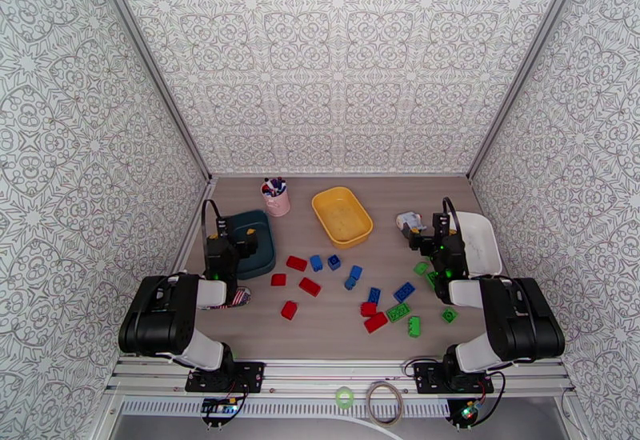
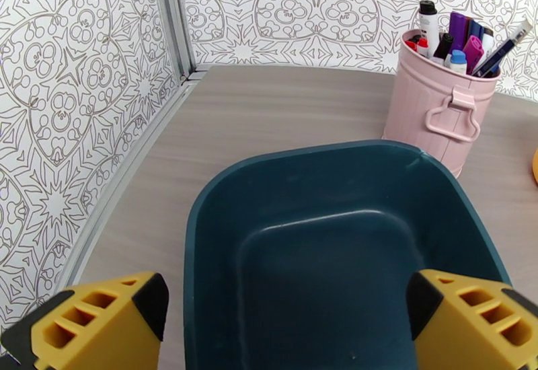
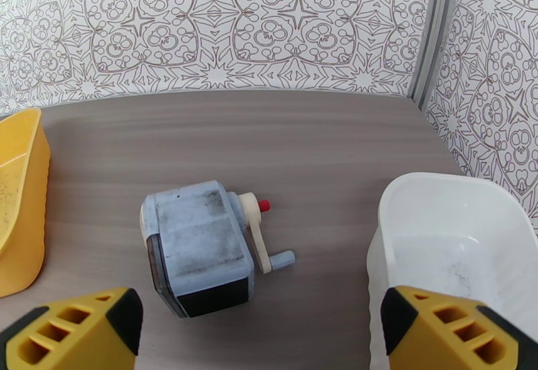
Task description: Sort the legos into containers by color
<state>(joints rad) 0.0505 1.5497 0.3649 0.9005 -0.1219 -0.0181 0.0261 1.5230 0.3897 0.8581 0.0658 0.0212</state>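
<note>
Red, blue and green legos [image 1: 354, 274] lie loose on the table [image 1: 336, 330] between the two arms. Just beyond, the left gripper [image 2: 286, 301] hangs with its jaws wide apart over the teal tray [image 2: 202, 230]. The right gripper [image 3: 262, 317], equally spread, is beside the white tray [image 3: 437, 230]. The yellow tray [image 1: 320, 203] sits farthest back

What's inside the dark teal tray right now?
The dark teal tray looks bare: nothing lies on the floor that shows. Its near right part is covered by a finger of the left hand, so that part cannot be checked.
</note>
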